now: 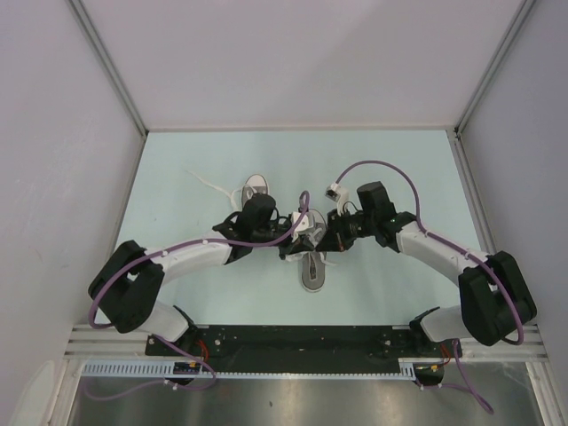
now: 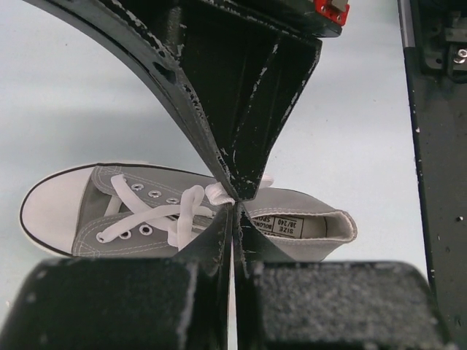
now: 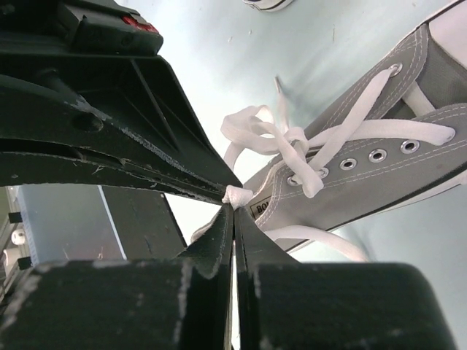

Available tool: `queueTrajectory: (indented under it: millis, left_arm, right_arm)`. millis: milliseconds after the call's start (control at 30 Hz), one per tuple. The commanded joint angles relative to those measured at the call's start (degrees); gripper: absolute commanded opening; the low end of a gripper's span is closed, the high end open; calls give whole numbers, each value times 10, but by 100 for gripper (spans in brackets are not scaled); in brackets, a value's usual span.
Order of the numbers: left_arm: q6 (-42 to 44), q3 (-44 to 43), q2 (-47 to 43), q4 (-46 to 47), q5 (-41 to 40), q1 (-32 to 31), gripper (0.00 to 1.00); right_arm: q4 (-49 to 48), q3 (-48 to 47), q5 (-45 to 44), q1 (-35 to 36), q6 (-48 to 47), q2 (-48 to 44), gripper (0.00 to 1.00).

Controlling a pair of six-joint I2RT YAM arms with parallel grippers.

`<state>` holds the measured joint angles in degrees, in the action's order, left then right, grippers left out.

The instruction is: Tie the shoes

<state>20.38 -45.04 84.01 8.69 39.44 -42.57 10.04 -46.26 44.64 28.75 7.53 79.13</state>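
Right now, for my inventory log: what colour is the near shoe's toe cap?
The toe cap is white, edged by a dark line; clearest in left wrist view.

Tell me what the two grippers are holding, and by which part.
The left gripper and right gripper are shut, tips meeting on a bit of white lace from the near sneaker. Which one grips it cannot be told.

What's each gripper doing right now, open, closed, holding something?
Left gripper: closed at the long white lace of the grey canvas sneaker; whether it grips cannot be told.
Right gripper: closed, pinching that lace.
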Motion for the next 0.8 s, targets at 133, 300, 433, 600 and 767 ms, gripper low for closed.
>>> queueTrajectory:
  millis: [133,300,433,600,767]
  left_arm:
    - [30,-10,-15,-30,42,5,18]
    - [26,-9,-42,-41,63,40,33]
    - [20,-22,-51,-44,53,56,37]
    - [29,-51,-17,-49,20,59,37]
    - [45,-89,23,-60,23,48,34]
  right_arm:
    - [9,6,4,-2,-16,-8,0]
    - [19,26,-3,-4,-28,-20,0]
    - [17,32,-8,-5,-27,-20,0]
    - [12,35,-6,-5,-16,-20,0]
    - [2,40,-4,-5,-2,-16,0]
